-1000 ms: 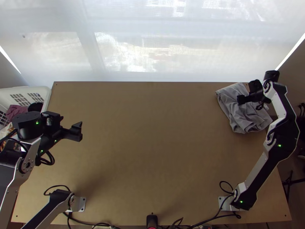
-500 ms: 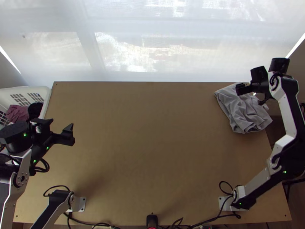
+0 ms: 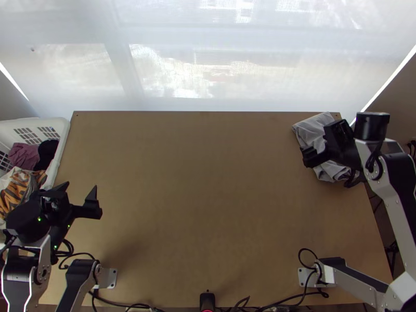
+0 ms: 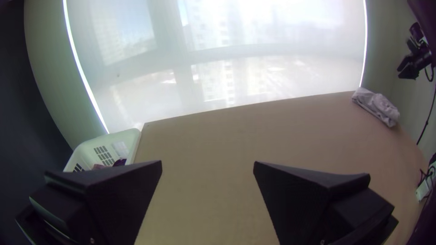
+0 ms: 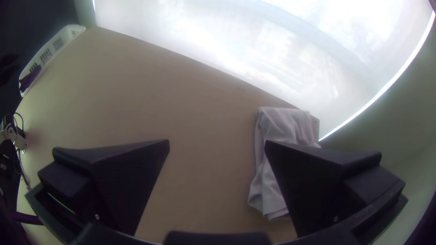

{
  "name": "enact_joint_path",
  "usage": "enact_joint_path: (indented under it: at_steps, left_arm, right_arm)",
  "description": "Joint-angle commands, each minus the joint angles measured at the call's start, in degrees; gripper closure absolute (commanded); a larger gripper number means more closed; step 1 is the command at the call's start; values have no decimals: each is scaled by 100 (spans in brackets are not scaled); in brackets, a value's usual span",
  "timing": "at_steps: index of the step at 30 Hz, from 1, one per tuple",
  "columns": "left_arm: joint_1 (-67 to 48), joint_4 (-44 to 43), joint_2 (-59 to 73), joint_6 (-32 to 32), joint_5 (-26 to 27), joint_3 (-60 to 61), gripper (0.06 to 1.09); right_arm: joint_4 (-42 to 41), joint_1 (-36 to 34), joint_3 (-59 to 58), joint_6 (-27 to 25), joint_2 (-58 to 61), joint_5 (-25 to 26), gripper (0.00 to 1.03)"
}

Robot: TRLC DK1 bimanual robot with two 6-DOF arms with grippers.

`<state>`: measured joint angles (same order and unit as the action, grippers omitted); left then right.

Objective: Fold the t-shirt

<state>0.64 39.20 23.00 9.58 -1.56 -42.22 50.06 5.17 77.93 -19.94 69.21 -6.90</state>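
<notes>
A grey t-shirt (image 3: 310, 130) lies bundled in several layers at the table's far right corner, partly under my right gripper (image 3: 308, 157) in the top view. In the right wrist view the shirt (image 5: 284, 124) is partly behind one finger, and my right gripper (image 5: 217, 147) stands open and empty. Over the table's left side hangs my left gripper (image 3: 80, 193), its fingers wide apart. The left wrist view shows that left gripper (image 4: 207, 165) open with nothing between its fingers, and the shirt (image 4: 377, 106) far off.
A white basket (image 3: 63, 130) with dark, purple and striped cloths stands at the table's left edge. Behind the table (image 3: 208, 197) hangs a pale blind (image 3: 218, 73). Cables (image 3: 125, 306) run along the near edge, where a small black device (image 3: 207, 301) stands.
My right gripper first drew back up and right, then came nearer and left, past the shirt's left side. My left gripper moved left and toward the near edge. The shirt stayed nearly still.
</notes>
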Motion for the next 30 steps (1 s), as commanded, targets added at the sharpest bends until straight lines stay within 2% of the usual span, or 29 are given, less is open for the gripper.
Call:
enact_joint_path:
  at_steps: [1,3,6,10,12,16,21,24,25,26,27,30]
  left_arm:
    - [94,-782,-1984,413,16,1594,10]
    - [23,-914,-2344,307,-90,1787,10]
    - [6,-932,-2327,-18,-591,1954,10]
    - [32,-1310,-2327,-18,-670,2437,10]
    - [59,-1213,-2327,-97,-679,2534,10]
    - [59,-809,-2318,-405,-679,2648,10]
    - [129,-818,-2318,-457,-661,2771,10]
    - [120,-818,-2318,-457,-652,2771,10]
    - [103,-809,-2309,-457,-661,2763,10]
    - [103,-809,-2318,-457,-661,2763,10]
    - [138,-809,-2318,-457,-661,2763,10]
    - [155,-791,-2327,131,-670,2675,10]
  right_arm:
    - [3,318,-1430,131,-1533,663,5]
    - [-32,476,-1790,149,-1885,944,5]
    - [-137,564,-2326,131,-2359,1226,5]
    - [-506,757,-3012,166,-2729,1859,5]
    - [-629,898,-3276,421,-2992,1850,5]
    - [-2044,1425,-4321,650,-4161,1815,5]
    - [-2958,1777,-5543,377,-4680,1806,5]
    - [-3837,2137,-6132,-317,-5471,1815,5]
    - [-4145,2181,-6352,-686,-5893,1806,5]
    - [-4365,2199,-6607,-809,-6446,1806,5]
    - [-4417,2216,-6897,-546,-7000,1806,5]
    - [-4453,2287,-7125,78,-6939,1815,5]
